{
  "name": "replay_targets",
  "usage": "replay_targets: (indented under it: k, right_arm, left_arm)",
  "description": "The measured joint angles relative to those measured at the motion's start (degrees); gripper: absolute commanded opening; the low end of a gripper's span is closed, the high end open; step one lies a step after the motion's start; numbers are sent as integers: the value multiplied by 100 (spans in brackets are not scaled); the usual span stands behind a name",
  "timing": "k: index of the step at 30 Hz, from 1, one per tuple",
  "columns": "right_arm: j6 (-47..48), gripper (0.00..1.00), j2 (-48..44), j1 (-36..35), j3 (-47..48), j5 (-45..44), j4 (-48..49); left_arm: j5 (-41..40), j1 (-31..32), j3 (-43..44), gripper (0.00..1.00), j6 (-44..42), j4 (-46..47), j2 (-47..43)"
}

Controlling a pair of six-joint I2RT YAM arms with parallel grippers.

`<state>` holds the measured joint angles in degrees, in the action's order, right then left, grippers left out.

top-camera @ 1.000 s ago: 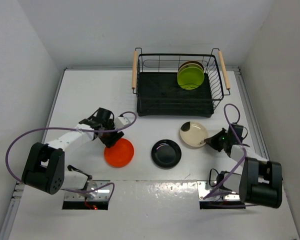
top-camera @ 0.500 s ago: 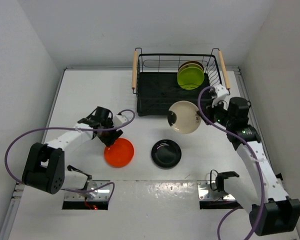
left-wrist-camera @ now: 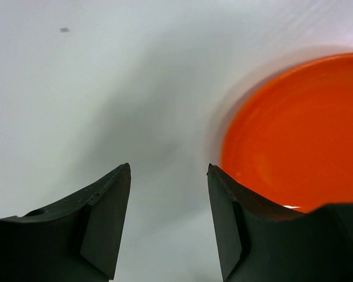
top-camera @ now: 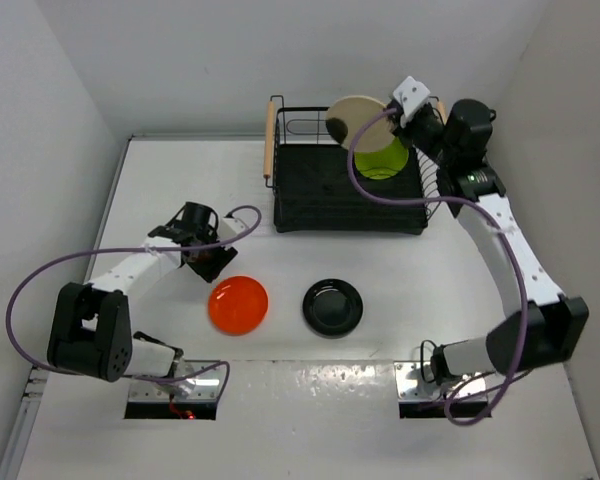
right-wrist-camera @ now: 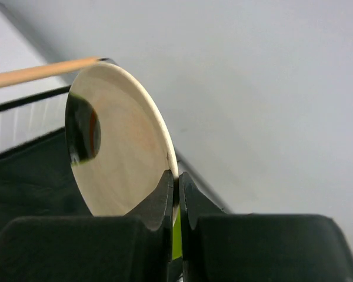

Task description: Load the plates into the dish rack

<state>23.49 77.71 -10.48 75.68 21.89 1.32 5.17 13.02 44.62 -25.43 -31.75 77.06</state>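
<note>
My left arm (top-camera: 130,270) stretches low from its base at the near left, with the forearm angled forward and in toward the middle. My left gripper (top-camera: 208,262) points down. Its two dark fingers (left-wrist-camera: 106,217) are parted, with nothing between them. My right arm (top-camera: 510,250) reaches high and far forward from the near right, elbow out to the right, wrist turned toward the left. My right gripper (top-camera: 393,113) has both fingers (right-wrist-camera: 159,200) pressed together on the thin rim of a beige plate (right-wrist-camera: 117,147), held on edge.
</note>
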Motion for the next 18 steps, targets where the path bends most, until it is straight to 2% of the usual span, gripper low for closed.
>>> replay_targets:
  k: [4, 8, 11, 18]
  right_arm:
    - [680, 0, 824, 291, 610, -17, 623]
    - [1467, 0, 1491, 715, 785, 431, 962]
    - [1864, 0, 1965, 1126, 748, 981, 962]
    - [2905, 0, 2415, 1447, 662, 1488, 457]
  left_arm:
    - [-186, -382, 378, 60, -26, -142, 94]
    - [-319, -616, 861, 60, -39, -254, 546]
    - [-372, -669, 1268, 60, -24, -323, 953]
    - [-396, -688, 1794, 60, 22, -352, 1641]
